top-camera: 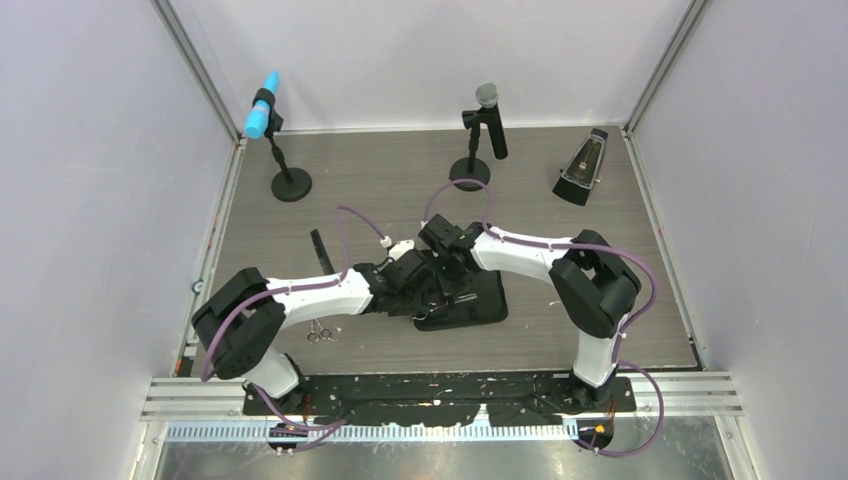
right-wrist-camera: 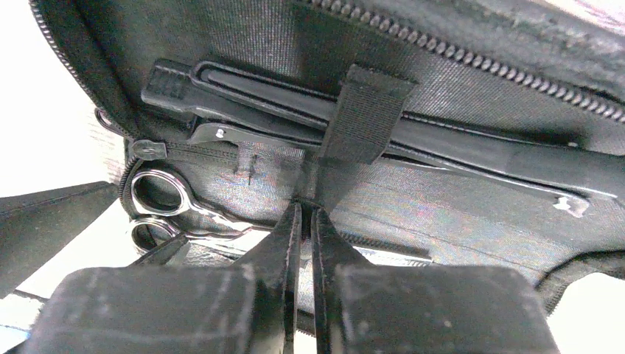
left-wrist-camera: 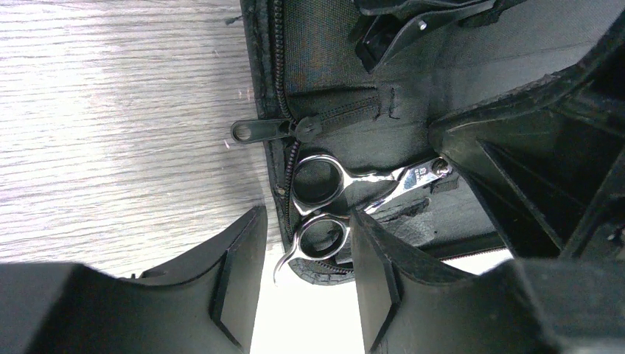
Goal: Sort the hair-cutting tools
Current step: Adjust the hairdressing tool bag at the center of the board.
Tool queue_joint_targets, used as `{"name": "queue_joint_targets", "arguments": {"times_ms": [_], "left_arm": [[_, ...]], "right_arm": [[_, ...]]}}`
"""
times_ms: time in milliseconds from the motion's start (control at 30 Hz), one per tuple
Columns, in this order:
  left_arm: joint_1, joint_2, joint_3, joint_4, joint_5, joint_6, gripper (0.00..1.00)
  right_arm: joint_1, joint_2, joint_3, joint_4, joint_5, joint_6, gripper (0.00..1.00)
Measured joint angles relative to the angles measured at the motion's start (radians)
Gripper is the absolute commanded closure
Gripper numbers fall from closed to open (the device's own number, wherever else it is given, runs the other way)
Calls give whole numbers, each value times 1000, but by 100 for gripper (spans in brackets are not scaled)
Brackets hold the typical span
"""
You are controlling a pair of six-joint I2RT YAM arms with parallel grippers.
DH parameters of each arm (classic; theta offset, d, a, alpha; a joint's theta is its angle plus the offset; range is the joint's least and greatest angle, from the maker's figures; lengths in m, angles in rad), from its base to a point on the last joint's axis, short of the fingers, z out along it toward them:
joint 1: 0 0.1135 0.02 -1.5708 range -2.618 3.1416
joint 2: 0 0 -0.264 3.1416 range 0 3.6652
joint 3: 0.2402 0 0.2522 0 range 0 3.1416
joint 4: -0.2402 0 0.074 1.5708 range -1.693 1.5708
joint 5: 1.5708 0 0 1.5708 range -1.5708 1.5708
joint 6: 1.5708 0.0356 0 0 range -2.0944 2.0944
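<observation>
Tabletop (top-camera: 400, 190) overhead: loose scissors (top-camera: 320, 332); right wrist only: strapped hair clips (right-wrist-camera: 457, 147).

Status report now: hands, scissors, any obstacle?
Left hand open over scissors in case. Right hand shut below strap. Other scissors loose on table.

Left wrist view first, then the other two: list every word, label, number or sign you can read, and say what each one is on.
Scissors, lying in the open case: a tiny stamped mark on the blade by the pivot, too small and blurred to read.
Everything else, in all three views: no readable text, label, number or sign.
</observation>
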Motion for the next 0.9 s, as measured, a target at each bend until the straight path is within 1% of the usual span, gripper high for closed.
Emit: {"name": "queue_joint_targets", "arguments": {"times_ms": [100, 300, 433, 500, 667, 900], "left_arm": [[0, -1, 0, -1, -1, 0, 53], [-1, -3, 0, -6, -1, 0, 53], [-2, -4, 0, -7, -2, 0, 53], [-2, -5, 0, -23, -1, 3, 53], [-2, -15, 0, -66, -6, 4, 53], [-4, -19, 1, -76, -8, 4, 54]], "right_arm": [[1, -3, -5, 6, 2, -4, 95], [-3, -56, -78, 93, -31, -21, 95], [-19, -71, -105, 138, -86, -21, 95], [-24, -74, -121, 179, -143, -12, 95], [-35, -83, -155, 259, -225, 18, 95], [-90, -155, -274, 391, -343, 78, 95]]}}
